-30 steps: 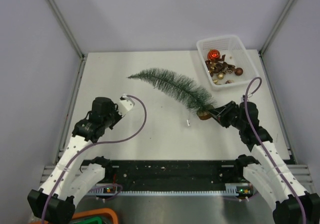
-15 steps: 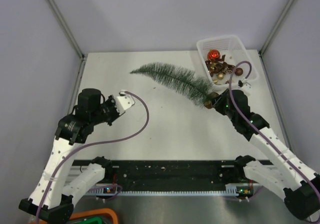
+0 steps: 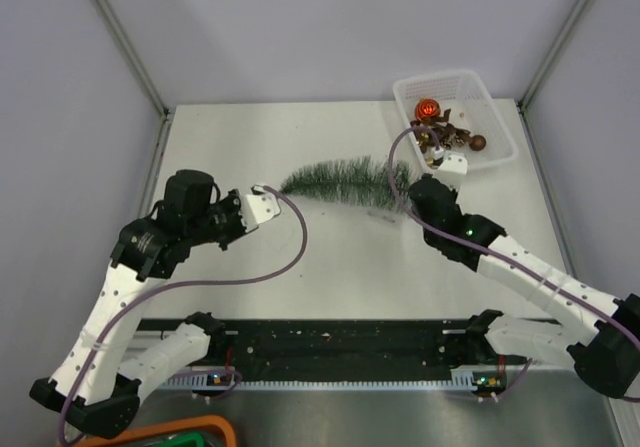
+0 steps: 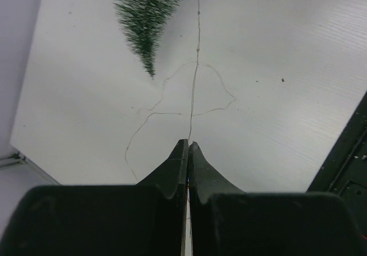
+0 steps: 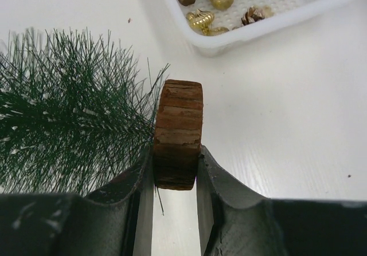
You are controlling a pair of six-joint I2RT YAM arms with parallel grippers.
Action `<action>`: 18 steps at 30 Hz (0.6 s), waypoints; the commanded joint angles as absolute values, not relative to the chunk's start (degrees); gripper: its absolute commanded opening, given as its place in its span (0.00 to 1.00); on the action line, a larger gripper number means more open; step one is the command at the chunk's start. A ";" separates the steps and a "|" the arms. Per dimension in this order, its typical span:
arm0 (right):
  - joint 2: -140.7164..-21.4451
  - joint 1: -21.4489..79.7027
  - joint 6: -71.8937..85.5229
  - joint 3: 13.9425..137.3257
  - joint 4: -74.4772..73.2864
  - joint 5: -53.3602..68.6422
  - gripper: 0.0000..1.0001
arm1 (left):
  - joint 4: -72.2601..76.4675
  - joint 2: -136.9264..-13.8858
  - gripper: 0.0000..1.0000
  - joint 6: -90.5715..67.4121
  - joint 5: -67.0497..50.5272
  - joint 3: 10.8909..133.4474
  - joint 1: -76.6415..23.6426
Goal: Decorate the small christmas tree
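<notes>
The small christmas tree (image 3: 345,180) has swung crosswise and moved farther back.

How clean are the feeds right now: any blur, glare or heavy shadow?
Top external: even light, no glare, small christmas tree crisp. Right wrist: its wooden base sharp in the right tool. Left wrist: left tool dark, thin wire faint against the white table.

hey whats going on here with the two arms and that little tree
The right gripper is clamped on the wooden disc base of the small christmas tree, holding it sideways over the table with its tip pointing left. The left gripper is shut on a thin wire that trails across the table toward the tree's tip. The baubles sit in the basket at the far right; none shows on the tree.
</notes>
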State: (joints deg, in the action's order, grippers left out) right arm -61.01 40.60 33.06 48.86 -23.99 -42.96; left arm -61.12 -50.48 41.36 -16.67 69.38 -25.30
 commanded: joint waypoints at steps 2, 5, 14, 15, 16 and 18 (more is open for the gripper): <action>-57.57 46.22 19.70 48.87 -20.21 -50.10 0.00 | -50.11 -50.71 0.00 48.77 -9.50 72.07 -25.75; -55.20 46.67 17.41 47.46 -20.13 -45.10 0.00 | -45.89 -52.38 0.00 52.02 -8.00 71.98 -26.01; -49.75 46.85 16.44 50.97 -28.38 -41.05 0.00 | -37.10 -54.75 0.00 60.91 -9.32 68.12 -26.46; -49.57 46.76 15.83 51.93 -29.52 -40.35 0.00 | -36.22 -55.02 0.00 61.00 -8.97 67.94 -26.46; -49.40 46.76 15.30 52.64 -30.49 -39.12 0.00 | -34.91 -55.37 0.00 60.56 -8.79 67.68 -26.46; -49.66 46.76 14.85 54.31 -32.86 -35.88 0.00 | -31.39 -55.98 0.00 58.37 -7.91 67.15 -26.45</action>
State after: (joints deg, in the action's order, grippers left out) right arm -50.83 46.35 16.97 48.56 -29.67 -40.49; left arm -41.12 -55.09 58.35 -9.30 68.34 -26.26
